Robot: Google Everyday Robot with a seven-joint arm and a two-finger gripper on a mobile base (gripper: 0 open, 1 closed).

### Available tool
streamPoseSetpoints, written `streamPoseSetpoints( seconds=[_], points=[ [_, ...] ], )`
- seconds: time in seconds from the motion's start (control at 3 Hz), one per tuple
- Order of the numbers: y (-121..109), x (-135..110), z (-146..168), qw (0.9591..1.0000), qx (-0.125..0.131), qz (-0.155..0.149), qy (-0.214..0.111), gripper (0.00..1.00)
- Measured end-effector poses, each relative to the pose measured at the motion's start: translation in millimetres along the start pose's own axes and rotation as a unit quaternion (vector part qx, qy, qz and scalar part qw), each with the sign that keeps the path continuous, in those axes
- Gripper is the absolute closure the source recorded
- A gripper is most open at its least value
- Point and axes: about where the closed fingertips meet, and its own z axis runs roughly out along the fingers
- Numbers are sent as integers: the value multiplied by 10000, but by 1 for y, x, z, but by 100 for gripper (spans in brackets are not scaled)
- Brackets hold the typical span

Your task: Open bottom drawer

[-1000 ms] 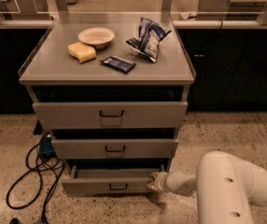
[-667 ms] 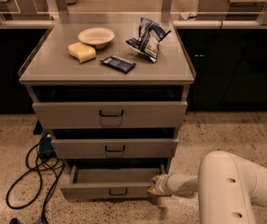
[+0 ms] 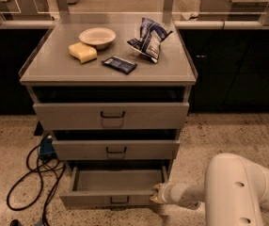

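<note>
The bottom drawer of a grey metal cabinet is pulled out, and its plain grey tray shows empty. Its small black wire handle sits on the slim front panel. My gripper is at the right end of that front panel, touching its corner. My white arm reaches in from the lower right. The mid-sized drawer and the tallest drawer above stand slightly out too.
On the cabinet top lie a white bowl, a yellow sponge, a dark packet and a blue-white chip bag. Black cables lie on the speckled floor at the left. Dark counters run behind.
The bottom drawer has slid further out towards me, showing more of its tray. My gripper has moved with its right corner.
</note>
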Motion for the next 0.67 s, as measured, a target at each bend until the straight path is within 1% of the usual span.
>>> streamPoseSetpoints(
  seconds=[0.33,0.67],
  points=[
    [0,-3,-3,10000,55,-56,-49,100],
    [23,10,-12,9999,107,-16,-11,100]
  ],
)
